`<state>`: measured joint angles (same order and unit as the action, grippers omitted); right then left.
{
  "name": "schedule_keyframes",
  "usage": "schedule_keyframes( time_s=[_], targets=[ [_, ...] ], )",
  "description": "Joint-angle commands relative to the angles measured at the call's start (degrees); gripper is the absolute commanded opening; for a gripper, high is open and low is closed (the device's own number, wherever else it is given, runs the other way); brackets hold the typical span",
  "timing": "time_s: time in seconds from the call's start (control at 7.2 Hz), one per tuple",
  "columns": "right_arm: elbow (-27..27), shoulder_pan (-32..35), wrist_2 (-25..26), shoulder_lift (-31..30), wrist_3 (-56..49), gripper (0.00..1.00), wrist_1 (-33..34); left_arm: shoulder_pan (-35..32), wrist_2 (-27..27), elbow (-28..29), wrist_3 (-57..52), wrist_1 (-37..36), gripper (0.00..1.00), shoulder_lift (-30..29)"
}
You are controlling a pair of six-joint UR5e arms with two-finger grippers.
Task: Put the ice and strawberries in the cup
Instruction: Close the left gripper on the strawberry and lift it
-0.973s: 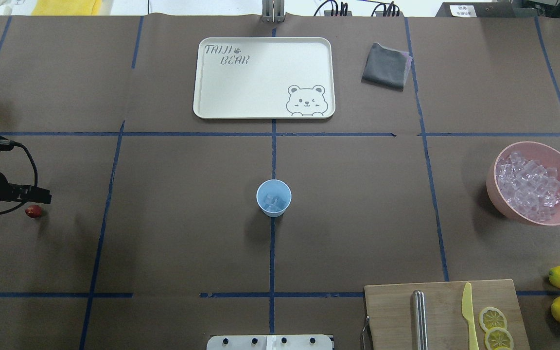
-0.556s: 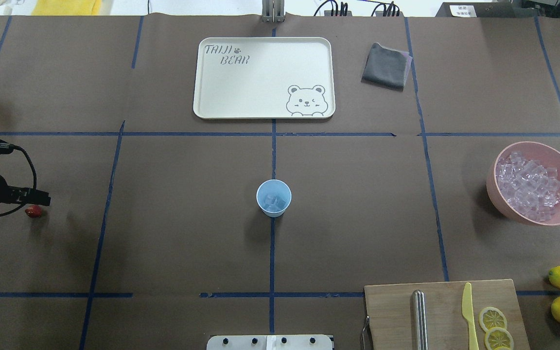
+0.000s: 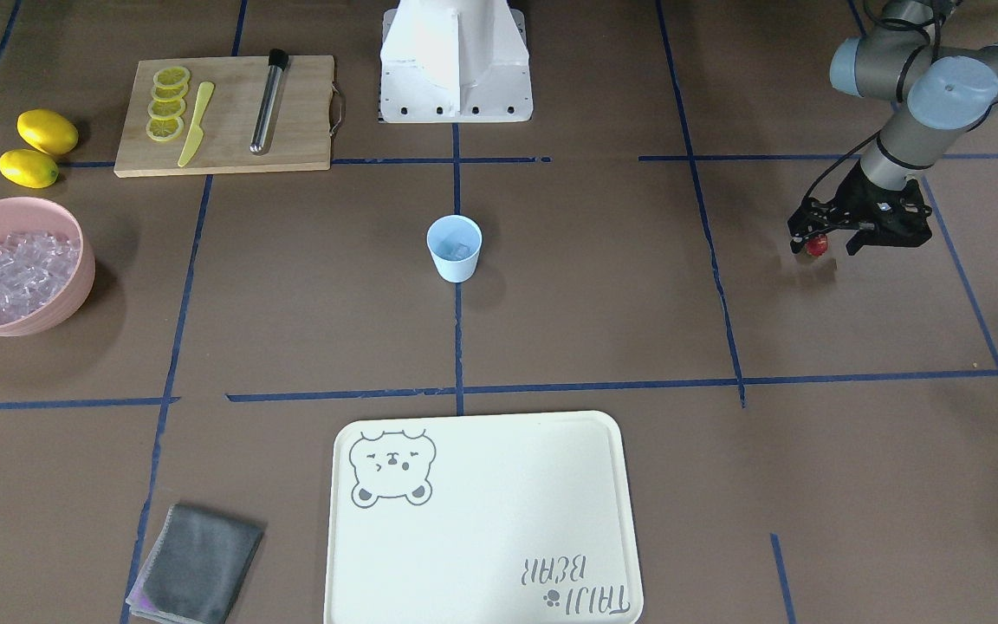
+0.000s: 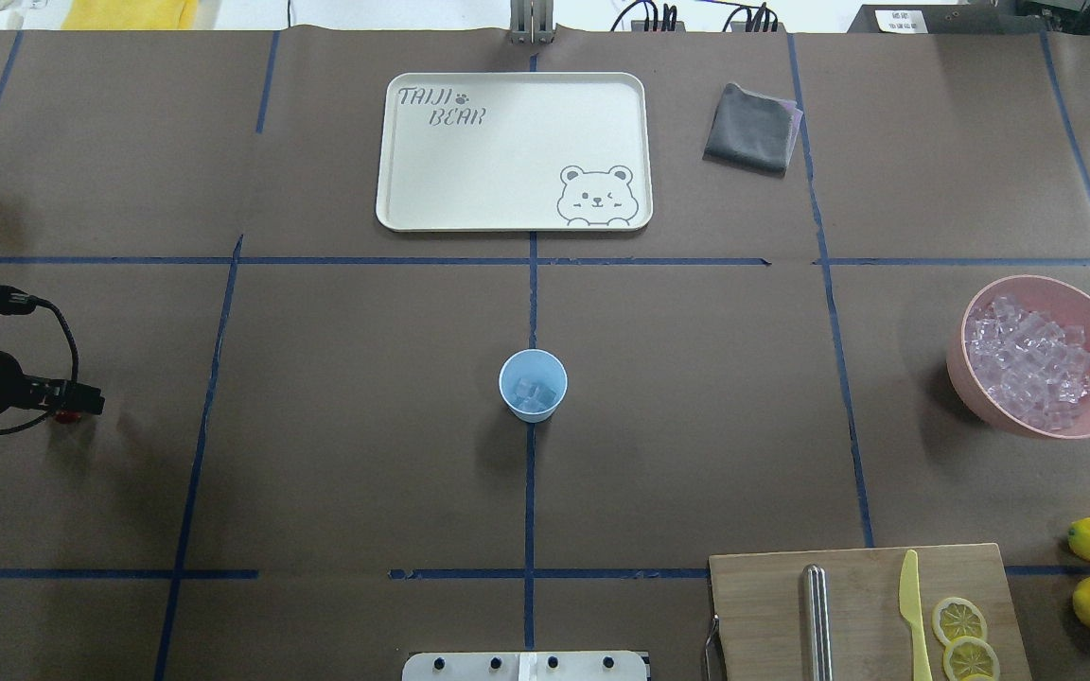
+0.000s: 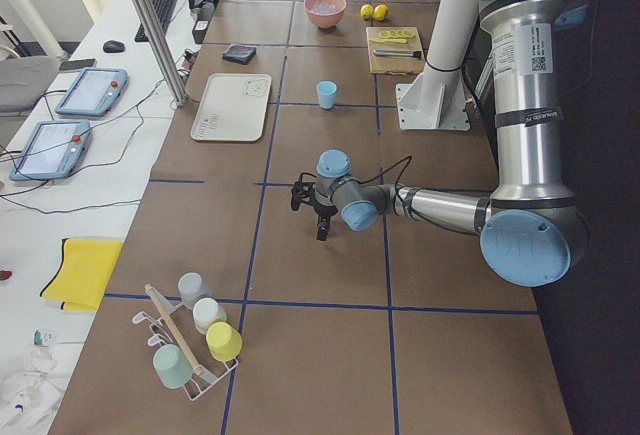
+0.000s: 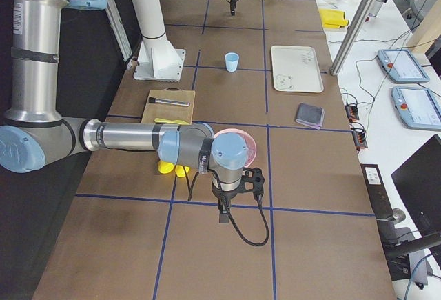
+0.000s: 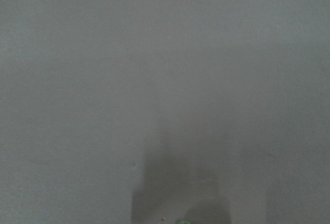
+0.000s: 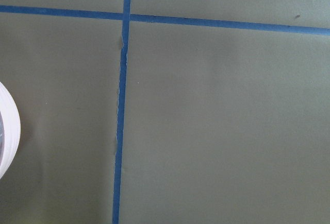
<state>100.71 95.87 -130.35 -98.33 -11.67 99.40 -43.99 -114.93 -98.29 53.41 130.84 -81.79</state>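
Front view: the left arm reaches down near the tabletop. The left jaws stand parted, with the strawberry between them, closer to one finger. Whether the fruit rests on the paper or hangs just above it, I cannot tell. The cup stands upright at the centre, well apart from the berry, with ice inside. More ice fills the bowl at the far side.

Overhead: only a red sliver of the strawberry shows under the left jaws. The cup sits on the centre tape line.

Left side view: the near arm stretches low over the tabletop; the berry is too small to make out.

Right side view: the right arm points its jaws down beside the bowl. I cannot tell whether the right jaws are parted or closed.

Left wrist view: blurred grey surface only.

Right wrist view: tape lines on brown paper.
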Motion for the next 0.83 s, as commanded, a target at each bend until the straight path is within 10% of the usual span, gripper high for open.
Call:
schedule_keyframes(
  time_s=[0.0,0.14,0.42,0.69],
  targets=[
    [-0.07,0.02,0.01,0.07,0.07,1.0,0.0,1.36,-0.03,0.03,0.12,0.03,0.95,-0.04],
    [0.01,0.02,0.01,0.07,0.07,1.0,0.0,1.36,-0.03,-0.06,0.12,0.03,0.83,0.05],
    [0.01,0.01,0.01,0.07,0.07,1.0,0.0,1.18,-0.12,-0.76,0.03,-0.06,0.24,0.31],
    [0.01,0.01,0.01,0.07,0.07,1.0,0.0,0.57,-3.35,-2.94,-0.23,-0.32,0.07,1.19]
  ],
)
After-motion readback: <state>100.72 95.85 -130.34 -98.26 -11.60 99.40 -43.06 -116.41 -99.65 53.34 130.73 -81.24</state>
